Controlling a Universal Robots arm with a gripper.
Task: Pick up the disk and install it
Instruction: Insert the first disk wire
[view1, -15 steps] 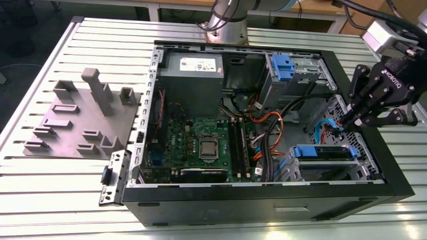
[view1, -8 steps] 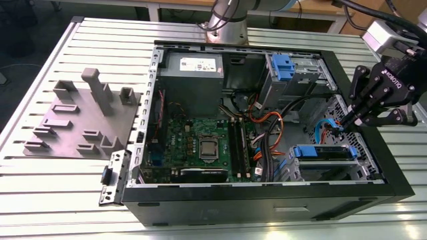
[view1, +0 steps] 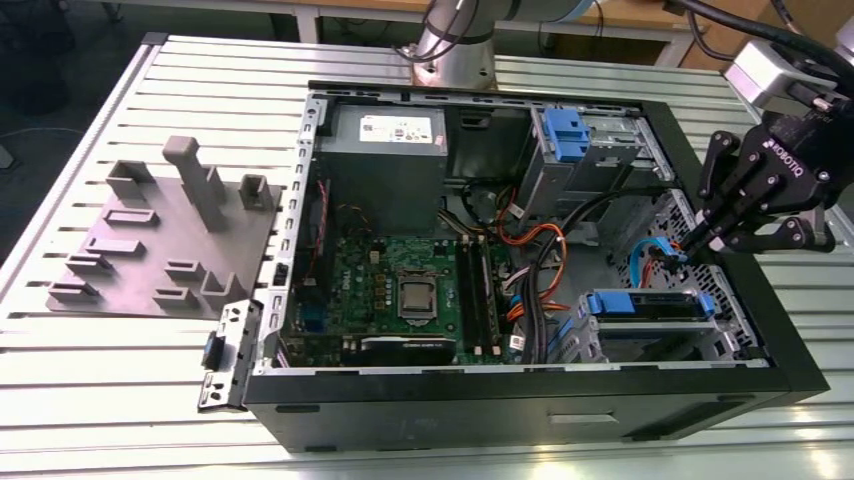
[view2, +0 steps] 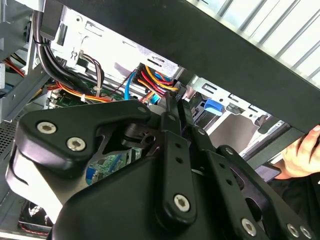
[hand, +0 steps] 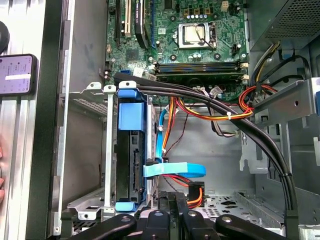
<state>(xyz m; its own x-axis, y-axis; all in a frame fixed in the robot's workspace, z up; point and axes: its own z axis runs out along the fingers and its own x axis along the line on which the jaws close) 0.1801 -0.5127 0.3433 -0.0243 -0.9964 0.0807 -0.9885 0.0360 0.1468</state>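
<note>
I am looking at a slatted metal table (view1: 80, 400) that carries an open black computer case (view1: 534, 420) lying on its side. On the exterior view's left, beside the case, sits a grey fixture plate (view1: 147, 250) with upright blocks.

Inside the case, a grey power-supply box (view1: 387, 150) sits at the back, with the green motherboard (view1: 400, 290) in front of it. An upper drive cage (view1: 601, 150) with a blue latch stands towards the exterior view's right. The lower drive cage (view1: 654, 340) holds the disk (view1: 650, 305). In the first wrist view I see the disk (hand: 137, 160) seated edge-on between the cage walls, with blue plastic at both ends.

My gripper (view1: 691, 248) reaches into the case just beside that cage. In both wrist views its fingers are nearly shut, with a narrow gap between them (hand: 176, 197) (view2: 177, 100). A flat blue cable (hand: 175, 170) and orange and red wires (hand: 177, 180) lie close to the fingertips. In the second wrist view a person's hand (view2: 302, 155) rests at the case's outer edge.
</note>
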